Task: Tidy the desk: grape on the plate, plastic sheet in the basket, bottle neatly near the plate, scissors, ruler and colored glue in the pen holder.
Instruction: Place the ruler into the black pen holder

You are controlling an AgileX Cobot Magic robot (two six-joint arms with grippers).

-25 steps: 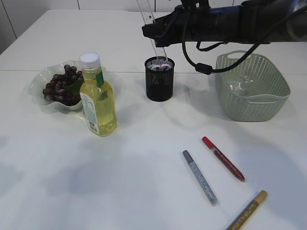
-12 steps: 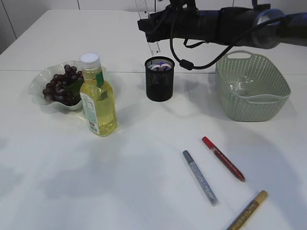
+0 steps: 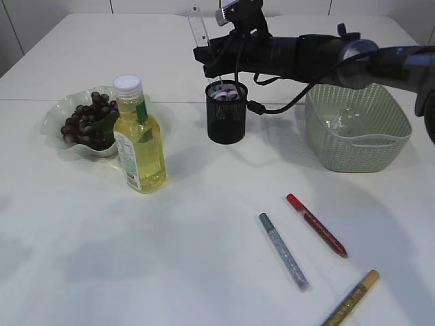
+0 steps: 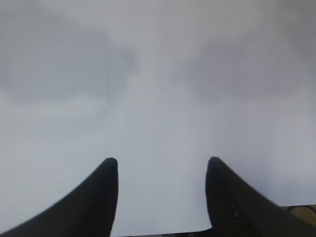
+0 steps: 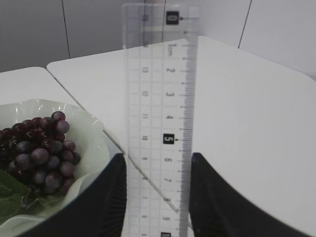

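Since a second ago our right claw (image 3: pixel 207 60) came down, pinching the ruler (image 3: pixel 198 27) above the pen holder (image 3: pixel 226 112); left claw (image 4: pixel 162 197) spread, idle. Risk, we judge: tilted ruler tips the holder.

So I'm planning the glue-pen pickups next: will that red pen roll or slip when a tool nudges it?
The red pen looks slim and round, lying flat on the smooth table, so a sideways nudge would probably roll it. Its glossy body may slip in a loose pinch. It seems stiff and light, so closing across the middle should lift it easily.
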